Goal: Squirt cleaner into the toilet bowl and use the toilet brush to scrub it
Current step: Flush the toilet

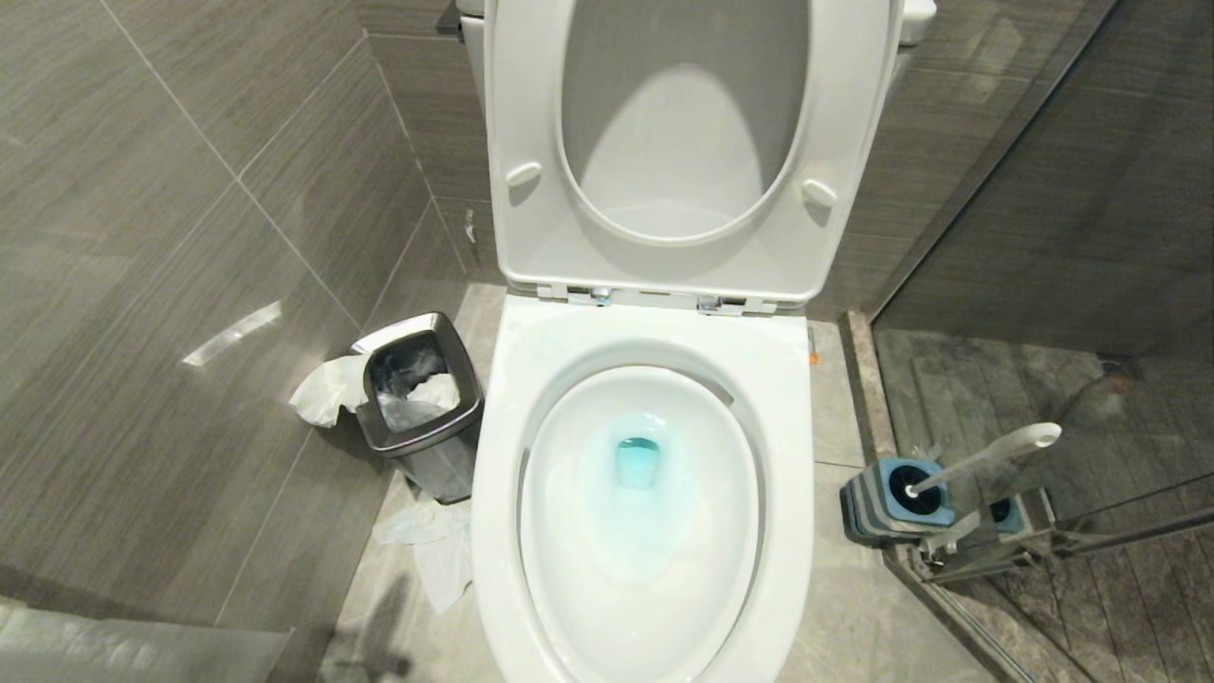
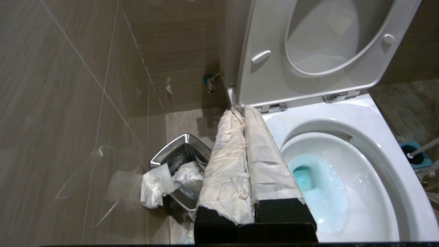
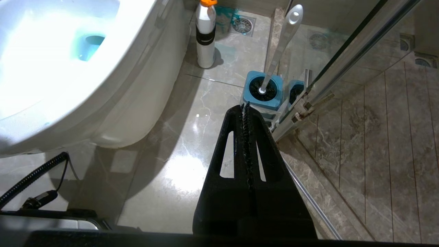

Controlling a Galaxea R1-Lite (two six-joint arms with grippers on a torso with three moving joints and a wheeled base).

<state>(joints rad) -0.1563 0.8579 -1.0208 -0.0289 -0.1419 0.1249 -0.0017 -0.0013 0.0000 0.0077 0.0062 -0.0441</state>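
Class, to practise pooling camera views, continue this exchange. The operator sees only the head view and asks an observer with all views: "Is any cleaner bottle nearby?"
Observer: Yes, a white bottle with an orange cap stands on the floor beside the toilet bowl.
Operator: Where is the right gripper?
Observer: The right gripper is shut, above the floor, pointing at the toilet brush in its holder.
Operator: And the left gripper?
Observer: The left gripper is shut, cloth-wrapped, pointing toward the seat hinges.

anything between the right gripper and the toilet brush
Nothing visible. The right gripper, fingers shut, points at the toilet brush, which stands in its blue-topped holder on bare floor beside the glass partition.
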